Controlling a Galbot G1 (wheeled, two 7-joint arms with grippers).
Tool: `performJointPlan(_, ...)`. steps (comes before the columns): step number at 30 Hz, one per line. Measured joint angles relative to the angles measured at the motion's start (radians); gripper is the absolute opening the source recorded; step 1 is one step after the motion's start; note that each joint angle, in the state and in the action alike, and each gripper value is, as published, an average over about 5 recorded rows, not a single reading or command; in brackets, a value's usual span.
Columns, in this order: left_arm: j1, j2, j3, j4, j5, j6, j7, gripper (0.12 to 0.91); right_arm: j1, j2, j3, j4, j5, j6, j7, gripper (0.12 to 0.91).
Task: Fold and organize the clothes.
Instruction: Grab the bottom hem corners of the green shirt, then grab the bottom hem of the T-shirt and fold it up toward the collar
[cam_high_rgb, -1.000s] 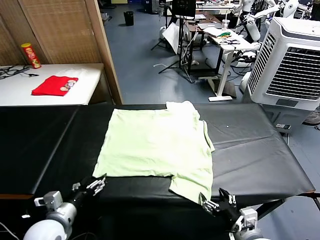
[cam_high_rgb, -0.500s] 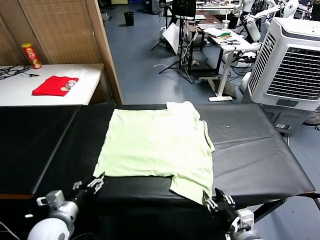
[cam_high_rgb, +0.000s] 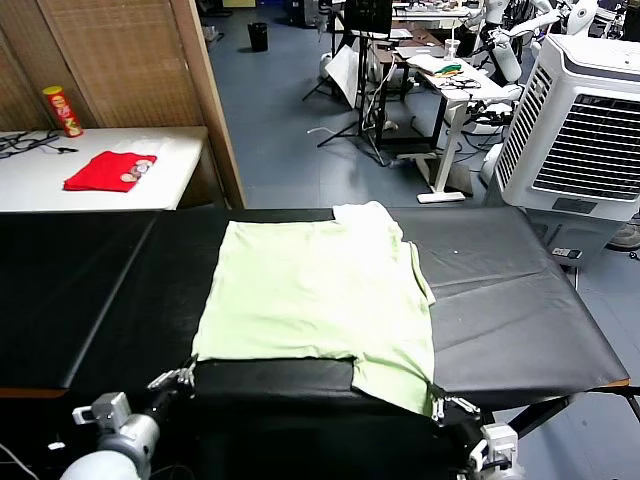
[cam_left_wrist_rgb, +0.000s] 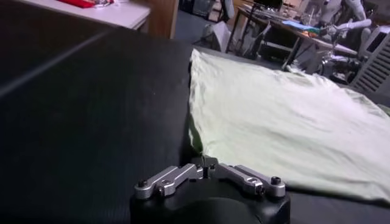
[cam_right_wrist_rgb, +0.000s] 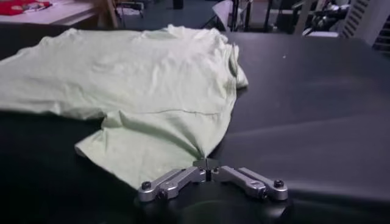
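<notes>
Head view: the pale green T-shirt (cam_high_rgb: 315, 290) lies flat on the black table (cam_high_rgb: 520, 300), its long axis running from left to right, collar end at the right. Our left tool (cam_high_rgb: 172, 379) pinches the near left hem corner, fingers closed on cloth. Our right tool (cam_high_rgb: 440, 405) grips the near right corner likewise. Beyond, a red garment (cam_high_rgb: 110, 170) lies on a white side table (cam_high_rgb: 175, 165).

free: black table (cam_high_rgb: 520, 300) bare left and right of T-shirt (cam_high_rgb: 315, 290) | obstacle: wooden partition (cam_high_rgb: 205, 95) behind
</notes>
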Motion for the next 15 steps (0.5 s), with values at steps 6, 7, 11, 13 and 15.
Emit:
performJointPlan(6, 0.003, -0.021, -0.007, -0.031, -0.020, -0.063, 0.011, 0.126, 0.099, -0.025, 0.001, -0.092, 0.057, 0.138, -0.035, 0.121)
performJointPlan(7, -0.008, -0.026, -0.005, -0.029, -0.021, -0.077, 0.015, 0.126, 0.125, -0.030, -0.001, -0.117, 0.062, 0.165, -0.040, 0.121)
performJointPlan(11, -0.077, -0.048, 0.012, 0.000, -0.007, -0.113, 0.021, 0.126, 0.248, -0.052, -0.022, -0.222, 0.070, 0.227, -0.051, 0.121)
performJointPlan(13, -0.118, -0.057, 0.021, 0.024, 0.001, -0.122, 0.018, 0.126, 0.312, -0.061, -0.036, -0.267, 0.070, 0.236, -0.052, 0.121)
performJointPlan(15, -0.157, -0.061, 0.030, 0.050, 0.010, -0.127, 0.016, 0.126, 0.373, -0.070, -0.051, -0.309, 0.067, 0.241, -0.051, 0.121)
